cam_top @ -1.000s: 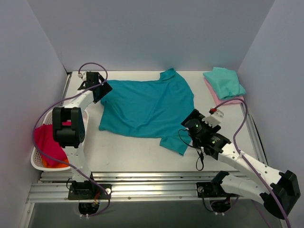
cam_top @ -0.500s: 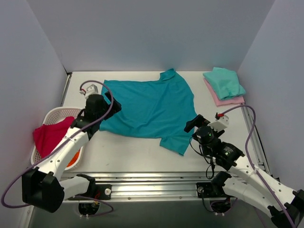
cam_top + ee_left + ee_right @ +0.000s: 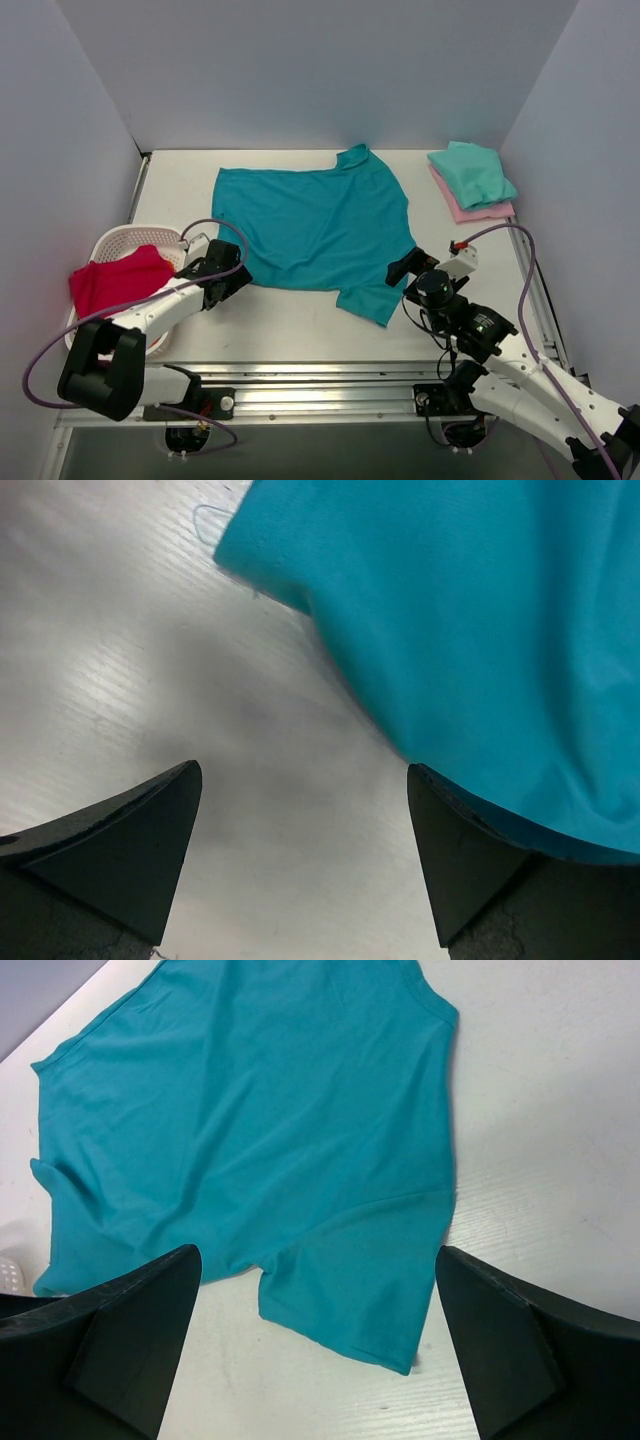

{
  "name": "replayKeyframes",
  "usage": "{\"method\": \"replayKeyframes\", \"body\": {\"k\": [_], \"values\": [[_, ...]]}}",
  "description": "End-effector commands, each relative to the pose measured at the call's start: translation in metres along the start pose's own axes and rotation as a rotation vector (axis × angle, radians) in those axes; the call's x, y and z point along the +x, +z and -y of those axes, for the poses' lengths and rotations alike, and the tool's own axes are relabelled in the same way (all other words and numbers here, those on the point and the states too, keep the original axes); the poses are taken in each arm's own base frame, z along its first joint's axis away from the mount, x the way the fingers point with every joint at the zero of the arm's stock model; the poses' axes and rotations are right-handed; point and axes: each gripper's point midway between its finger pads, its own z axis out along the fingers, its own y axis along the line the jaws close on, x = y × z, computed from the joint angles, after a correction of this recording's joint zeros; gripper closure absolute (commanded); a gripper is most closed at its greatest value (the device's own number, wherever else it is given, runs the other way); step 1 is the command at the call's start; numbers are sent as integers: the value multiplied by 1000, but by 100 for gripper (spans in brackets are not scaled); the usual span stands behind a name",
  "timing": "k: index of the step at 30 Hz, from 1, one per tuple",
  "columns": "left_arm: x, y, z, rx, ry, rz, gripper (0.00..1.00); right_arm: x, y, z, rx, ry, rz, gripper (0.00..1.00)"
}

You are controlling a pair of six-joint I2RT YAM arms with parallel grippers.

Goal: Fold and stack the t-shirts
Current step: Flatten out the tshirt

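Top external view: the teal t-shirt (image 3: pixel 315 225) lies flat mid-frame, the left gripper (image 3: pixel 233 281) and right gripper (image 3: pixel 399 268) both spread and empty by its lower corners, so folding likely starts by pinching those.

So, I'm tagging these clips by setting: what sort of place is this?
Probably a lab robot workcell: bare white walls box in the table, the left arm and right arm mount on a metal rail, and a teal t-shirt lies spread out.
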Motion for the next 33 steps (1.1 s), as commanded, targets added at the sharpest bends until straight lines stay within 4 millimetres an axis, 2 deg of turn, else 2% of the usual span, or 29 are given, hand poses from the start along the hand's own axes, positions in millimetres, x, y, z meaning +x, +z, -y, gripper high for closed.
{"method": "replayKeyframes", "body": {"k": [1,7,11,20,26,30,33], "values": [[-31,14,13,-3,-88,79,7,-3,1,-3,-11,-27,10,0],[-41,37,6,-69,-122,85,10,-1,6,-3,-5,-50,13,0],[-48,40,8,-60,-137,98,11,-1,11,-2,8,-65,22,0],[-62,16,14,7,-164,143,12,2,24,1,38,-83,25,0],[-74,2,7,14,-177,204,13,6,33,2,45,-87,6,0],[-71,14,8,-4,-170,163,13,6,37,5,53,-84,-1,0],[-58,34,8,-29,-153,101,13,6,37,6,55,-84,-4,0]]}}
